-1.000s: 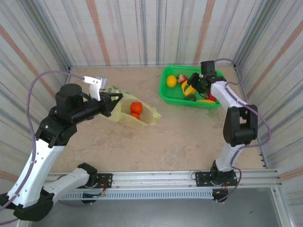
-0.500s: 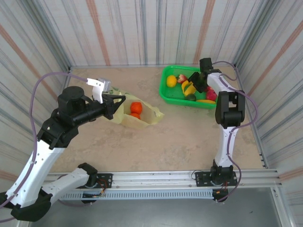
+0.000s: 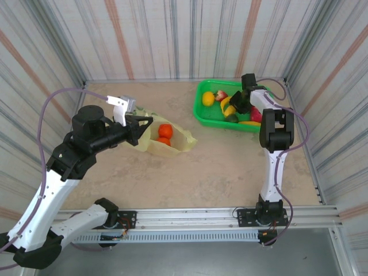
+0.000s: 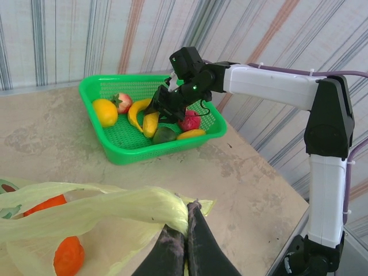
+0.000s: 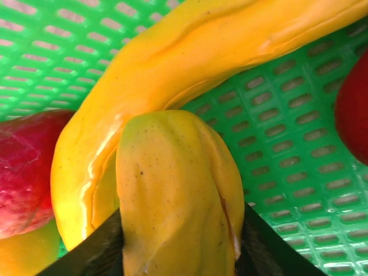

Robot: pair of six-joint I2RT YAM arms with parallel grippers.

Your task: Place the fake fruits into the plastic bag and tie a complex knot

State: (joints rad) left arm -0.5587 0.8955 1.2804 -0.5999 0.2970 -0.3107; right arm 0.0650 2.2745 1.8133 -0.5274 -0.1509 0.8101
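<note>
We log the left end effector (image 4: pixel 187 218) fully closed, pinching the rim of the plastic bag (image 4: pixel 98 210). The bag lies left of centre on the bench (image 3: pixel 218 167), two orange balls (image 3: pixel 165 133) inside. Upper right, in the green basket (image 4: pixel 161 150), the right end effector (image 3: pixel 237 106) clamps a yellow fruit (image 5: pixel 172 190).
</note>
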